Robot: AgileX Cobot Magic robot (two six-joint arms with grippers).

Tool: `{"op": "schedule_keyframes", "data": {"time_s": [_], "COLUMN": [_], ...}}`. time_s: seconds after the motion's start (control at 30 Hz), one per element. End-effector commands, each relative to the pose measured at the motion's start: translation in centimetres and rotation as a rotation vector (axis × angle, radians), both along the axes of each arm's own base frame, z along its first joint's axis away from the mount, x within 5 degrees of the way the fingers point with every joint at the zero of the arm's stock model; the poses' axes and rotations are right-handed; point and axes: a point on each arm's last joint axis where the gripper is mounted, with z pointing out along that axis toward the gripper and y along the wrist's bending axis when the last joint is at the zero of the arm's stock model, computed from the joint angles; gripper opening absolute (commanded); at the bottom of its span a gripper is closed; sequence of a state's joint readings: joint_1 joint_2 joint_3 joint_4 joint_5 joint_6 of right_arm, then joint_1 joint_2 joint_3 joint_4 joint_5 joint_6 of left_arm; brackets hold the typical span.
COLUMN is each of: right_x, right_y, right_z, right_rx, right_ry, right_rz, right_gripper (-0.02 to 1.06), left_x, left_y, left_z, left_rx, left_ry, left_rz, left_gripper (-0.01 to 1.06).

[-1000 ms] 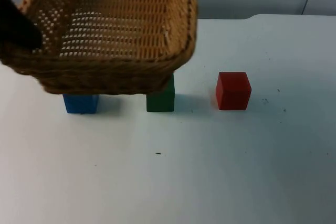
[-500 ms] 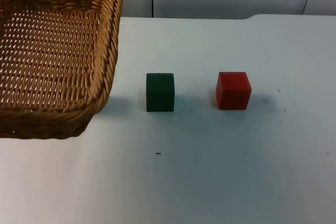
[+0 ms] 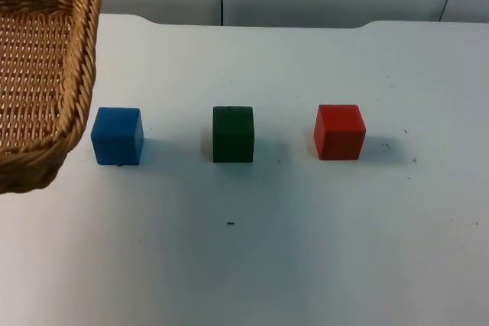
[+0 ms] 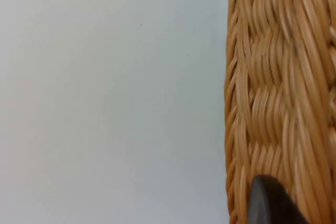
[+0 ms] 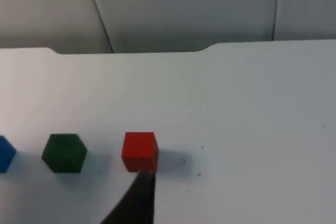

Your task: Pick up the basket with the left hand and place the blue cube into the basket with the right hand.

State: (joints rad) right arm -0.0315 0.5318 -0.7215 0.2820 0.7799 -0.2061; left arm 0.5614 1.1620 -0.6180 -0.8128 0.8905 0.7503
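For your next move, note that the basket [image 3: 42, 74], held up at the far left by the left gripper [image 4: 270, 203] closed on its rim, hangs just beside the blue cube [image 3: 117, 136], which sits leftmost on the surface [image 3: 306, 250], beyond the green cube [image 3: 233, 134] and the red cube [image 3: 339, 132] from the right gripper [image 5: 137, 195], whose opening I cannot tell.
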Motion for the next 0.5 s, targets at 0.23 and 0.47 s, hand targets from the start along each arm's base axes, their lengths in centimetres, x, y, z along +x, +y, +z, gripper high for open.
{"op": "schedule_keyframes", "data": {"time_s": [0.23, 0.47], "right_x": [5.5, 10.4], "right_y": [2.3, 5.8], "right_z": [-0.1, 1.0], "right_rx": [0.014, -0.051], "right_ry": [0.062, 0.111], "right_rz": [0.275, 0.481], "right_gripper": [1.04, 1.04], "left_x": [-0.2, 0.5], "left_y": [0.2, 0.9], "left_z": [0.2, -0.5], "left_rx": [0.05, 0.069], "left_ry": [-0.008, 0.016], "left_rz": [-0.026, -0.01], "left_gripper": [0.0, 0.0]}}
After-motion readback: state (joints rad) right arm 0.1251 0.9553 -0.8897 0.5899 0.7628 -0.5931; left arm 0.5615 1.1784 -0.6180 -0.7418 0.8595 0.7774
